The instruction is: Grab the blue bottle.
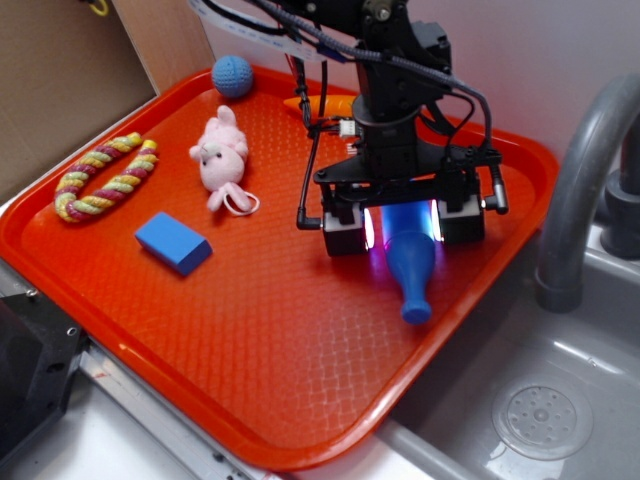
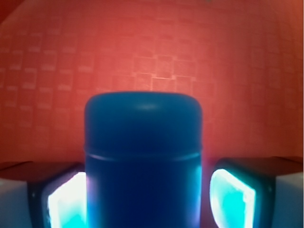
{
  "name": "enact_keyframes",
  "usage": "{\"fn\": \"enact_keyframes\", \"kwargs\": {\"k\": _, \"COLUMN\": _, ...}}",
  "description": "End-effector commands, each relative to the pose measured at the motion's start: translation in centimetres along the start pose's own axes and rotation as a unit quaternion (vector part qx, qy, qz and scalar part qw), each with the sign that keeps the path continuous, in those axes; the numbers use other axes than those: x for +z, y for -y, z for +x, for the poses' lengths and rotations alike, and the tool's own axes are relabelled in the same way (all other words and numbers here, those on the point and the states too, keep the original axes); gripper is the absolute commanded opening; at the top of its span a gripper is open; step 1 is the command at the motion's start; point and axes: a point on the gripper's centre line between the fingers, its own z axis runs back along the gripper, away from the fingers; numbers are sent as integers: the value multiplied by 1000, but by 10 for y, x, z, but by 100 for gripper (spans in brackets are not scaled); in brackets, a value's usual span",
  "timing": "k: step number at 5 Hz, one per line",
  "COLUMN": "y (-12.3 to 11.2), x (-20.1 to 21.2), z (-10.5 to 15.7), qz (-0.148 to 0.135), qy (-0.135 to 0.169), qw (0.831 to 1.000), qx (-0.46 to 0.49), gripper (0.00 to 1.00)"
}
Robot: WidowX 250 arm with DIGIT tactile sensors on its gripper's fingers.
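The blue bottle (image 1: 410, 262) lies on its side on the orange tray (image 1: 250, 350), its narrow neck pointing toward the tray's front right edge. My gripper (image 1: 403, 228) is lowered over its wide body, with one lit finger on each side. In the wrist view the bottle's body (image 2: 142, 156) fills the space between the glowing pads. The left pad (image 2: 66, 199) is against the bottle, and a thin strip of tray shows between the bottle and the right pad (image 2: 230, 194). The gripper (image 2: 142, 199) is open around the bottle.
On the tray's left half lie a flat blue block (image 1: 173, 242), a pink plush bunny (image 1: 222, 152) and a coloured rope ring (image 1: 105, 177). A blue knitted ball (image 1: 232, 76) and an orange carrot (image 1: 325, 104) sit at the back. A grey sink (image 1: 540, 400) and faucet (image 1: 580, 180) stand to the right.
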Motion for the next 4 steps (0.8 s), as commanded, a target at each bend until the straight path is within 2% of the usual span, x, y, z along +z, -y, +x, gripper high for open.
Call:
{"fn": "enact_keyframes", "kwargs": {"k": 1, "y": -7, "x": 15, "z": 6, "qz": -21, "qy": -19, "qw": 995, "qx": -99, "gripper": 0}}
{"fn": "enact_keyframes", "kwargs": {"k": 2, "y": -22, "x": 53, "z": 29, "qz": -58, "qy": -37, "qw": 976, "qx": -207, "gripper": 0}}
{"fn": "enact_keyframes", "kwargs": {"k": 3, "y": -33, "x": 88, "z": 46, "qz": -106, "qy": -43, "qw": 948, "qx": -298, "gripper": 0}}
{"fn": "enact_keyframes", "kwargs": {"k": 4, "y": -51, "x": 139, "z": 55, "qz": -102, "qy": 11, "qw": 922, "qx": -373, "gripper": 0}}
